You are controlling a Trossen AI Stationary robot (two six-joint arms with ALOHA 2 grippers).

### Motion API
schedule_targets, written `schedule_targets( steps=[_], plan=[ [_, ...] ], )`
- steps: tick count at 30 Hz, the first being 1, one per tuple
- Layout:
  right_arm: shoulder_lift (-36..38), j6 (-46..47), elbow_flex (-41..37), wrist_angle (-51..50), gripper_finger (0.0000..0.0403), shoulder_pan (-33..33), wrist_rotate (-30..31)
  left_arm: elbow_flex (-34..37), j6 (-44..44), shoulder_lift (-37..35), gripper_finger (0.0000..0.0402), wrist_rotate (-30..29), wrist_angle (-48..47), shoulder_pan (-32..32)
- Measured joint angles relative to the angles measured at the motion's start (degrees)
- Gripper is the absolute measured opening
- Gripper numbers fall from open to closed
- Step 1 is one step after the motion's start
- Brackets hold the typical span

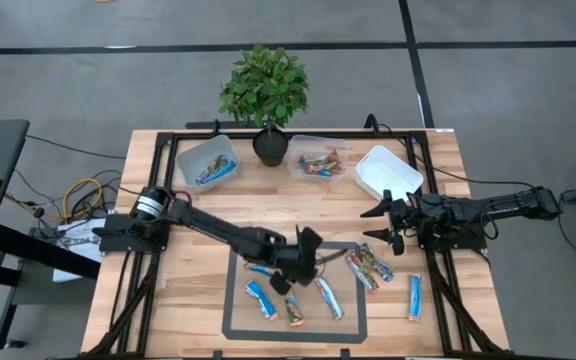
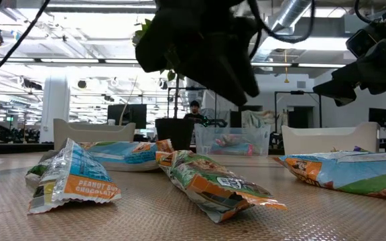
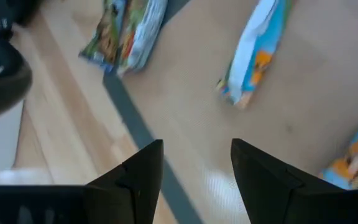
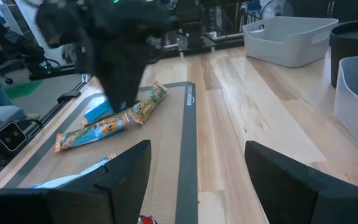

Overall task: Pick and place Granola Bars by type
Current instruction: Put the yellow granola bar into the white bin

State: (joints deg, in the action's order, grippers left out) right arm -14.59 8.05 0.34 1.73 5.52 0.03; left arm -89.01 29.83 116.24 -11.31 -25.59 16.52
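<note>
Several granola bars lie flat on the grey-bordered mat: blue-and-white ones (image 1: 260,298) (image 1: 328,297), multicoloured ones (image 1: 294,308) (image 1: 368,268), and a blue one (image 1: 415,297) just off the mat's right edge. My left gripper (image 1: 320,252) (image 3: 196,171) hovers open and empty over the middle of the mat, above its taped border. The left wrist view shows a multicoloured bar (image 3: 126,34) and a blue bar (image 3: 253,53) ahead of it. My right gripper (image 1: 376,223) (image 4: 197,180) is open and empty, raised over bare wood right of the mat's far right corner.
Along the far edge stand a grey-white tub with blue bars (image 1: 208,160), a potted plant (image 1: 265,95), a clear tub with multicoloured bars (image 1: 318,162) and a white tub (image 1: 388,172). Bare wood lies between the mat and the tubs. The room beyond shows in the low view.
</note>
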Motion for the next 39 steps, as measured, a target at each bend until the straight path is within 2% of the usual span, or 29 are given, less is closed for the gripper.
schedule_targets(
  steps=[4,8,19,24,29,33,39],
  plan=[
    [-0.01,0.00,0.00,-0.02,0.0256,-0.01,0.00,-0.04,2.95,0.11,0.0182,-1.37,2.72,2.08],
    [-0.02,0.00,0.00,-0.02,0.0256,0.00,0.00,-0.07,4.06,0.09,0.0182,-2.04,1.14,3.43],
    [0.00,0.00,0.00,-0.02,0.0256,0.00,0.00,0.86,-6.09,-1.78,0.0182,0.42,-9.06,6.29],
    [-0.02,0.00,0.00,-0.04,0.0256,-0.02,-0.02,7.29,-12.57,-6.47,0.0182,0.42,-10.56,6.08],
    [0.00,0.00,0.00,0.00,0.0256,0.00,0.00,16.31,-16.91,-10.35,0.0182,1.14,-8.25,4.44],
    [-0.02,0.00,0.00,-0.02,0.0256,-0.01,-0.02,22.42,-17.85,-11.20,0.0182,2.21,-4.37,2.63],
    [-0.01,0.00,0.02,-0.02,0.0256,-0.01,-0.02,26.49,-19.95,-11.25,0.0182,5.03,-1.94,1.40]
  ],
)
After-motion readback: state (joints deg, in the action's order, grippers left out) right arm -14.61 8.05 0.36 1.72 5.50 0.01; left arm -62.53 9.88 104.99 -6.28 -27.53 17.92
